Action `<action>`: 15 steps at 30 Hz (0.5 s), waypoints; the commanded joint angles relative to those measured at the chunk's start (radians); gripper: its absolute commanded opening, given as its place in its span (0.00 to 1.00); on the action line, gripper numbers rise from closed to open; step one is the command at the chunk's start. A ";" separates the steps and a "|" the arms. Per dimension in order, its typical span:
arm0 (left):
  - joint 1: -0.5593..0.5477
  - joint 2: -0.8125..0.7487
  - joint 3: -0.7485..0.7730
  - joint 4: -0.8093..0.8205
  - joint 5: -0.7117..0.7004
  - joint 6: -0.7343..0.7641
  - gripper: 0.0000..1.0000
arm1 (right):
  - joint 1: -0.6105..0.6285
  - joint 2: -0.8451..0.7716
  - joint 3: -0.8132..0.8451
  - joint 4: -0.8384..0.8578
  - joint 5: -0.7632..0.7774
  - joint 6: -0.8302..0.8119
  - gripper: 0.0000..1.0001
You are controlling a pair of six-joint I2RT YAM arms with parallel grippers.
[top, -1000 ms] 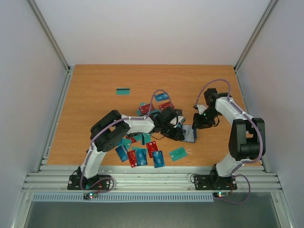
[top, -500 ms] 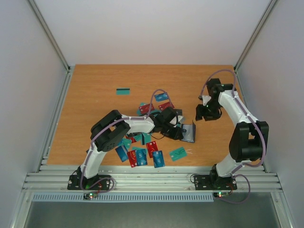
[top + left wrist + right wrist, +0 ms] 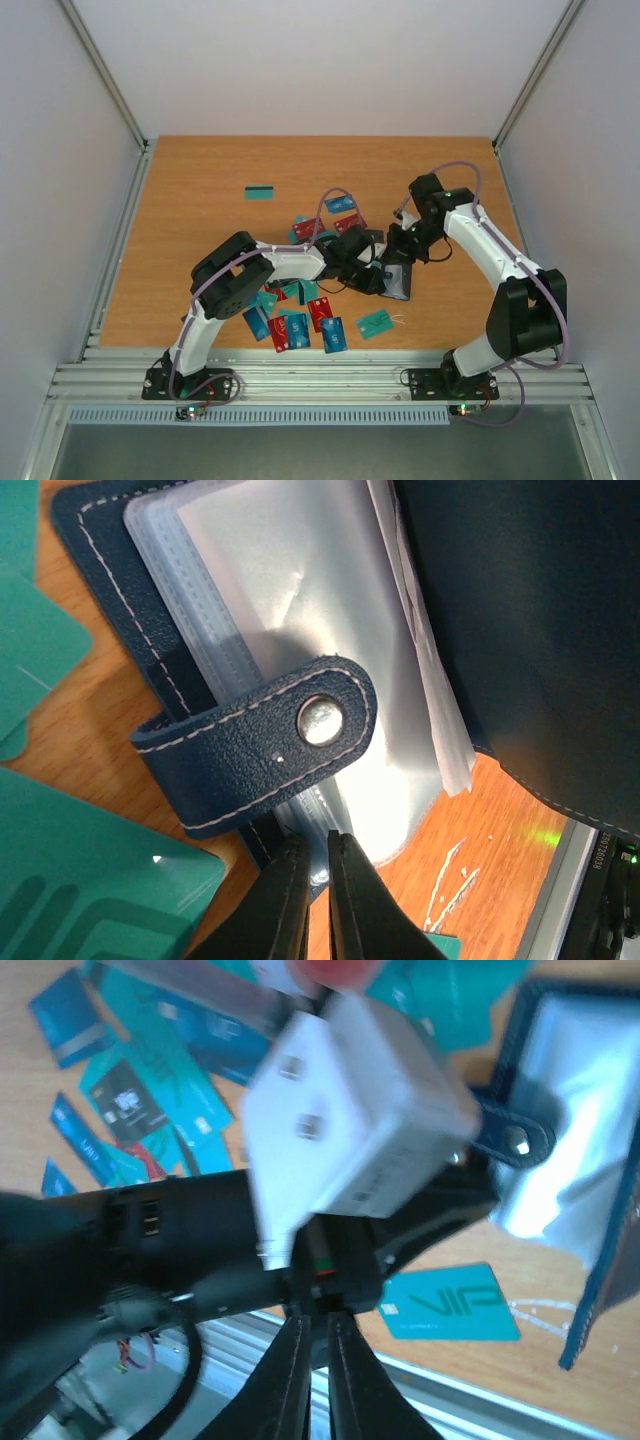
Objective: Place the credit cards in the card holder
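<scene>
On the table [image 3: 200,200], holder [image 3: 400,283] open right of centre, toward the near edge.
I see cards [image 3: 298,328] strewn left of it; left gripper [image 3: 312,880] clenched on its edge below the clasp [image 3: 262,748], right gripper [image 3: 312,1360] pinched empty over the left arm [image 3: 150,1230], holder beside its tips.

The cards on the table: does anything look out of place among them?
One teal card with a dark stripe lies alone toward the back left, well apart from the others. The other credit cards sit in a loose, overlapping scatter nearer the front, not stacked. Nothing looks damaged.
</scene>
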 commanded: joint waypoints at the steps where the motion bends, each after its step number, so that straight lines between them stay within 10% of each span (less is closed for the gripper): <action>1: 0.002 0.018 -0.003 -0.011 -0.032 0.013 0.08 | 0.003 0.025 -0.072 0.032 0.050 0.105 0.05; 15: 0.013 0.012 -0.025 0.013 -0.026 -0.019 0.08 | -0.002 0.203 -0.136 0.022 0.248 0.010 0.01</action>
